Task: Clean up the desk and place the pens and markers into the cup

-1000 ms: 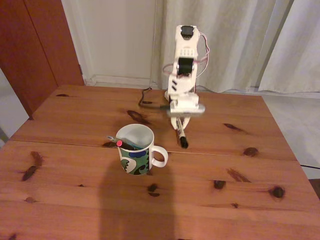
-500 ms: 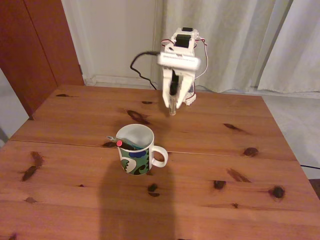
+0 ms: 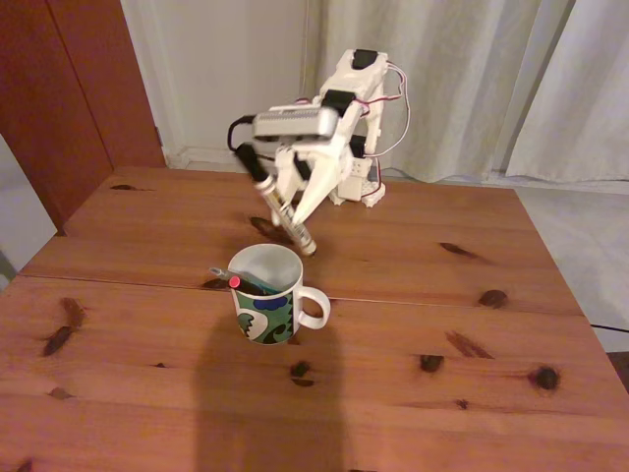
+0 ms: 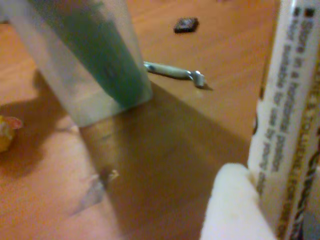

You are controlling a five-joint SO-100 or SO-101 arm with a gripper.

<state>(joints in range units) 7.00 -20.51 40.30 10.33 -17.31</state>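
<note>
The white two-finger gripper [image 3: 291,202], having lifted off the reddish-brown pine desk [image 3: 442,324], is pinching the thick white black-capped marker [image 3: 279,200] and swinging it just above the swirl-patterned white ceramic mug [image 3: 267,293]; release comes next.

Surface: reddish-brown pine plank desk [image 3: 442,324] with dark knots.
On it: white ceramic cup [image 3: 267,295] with green-blue swirls, near centre-left; white robot arm base [image 3: 360,187], far.
</note>
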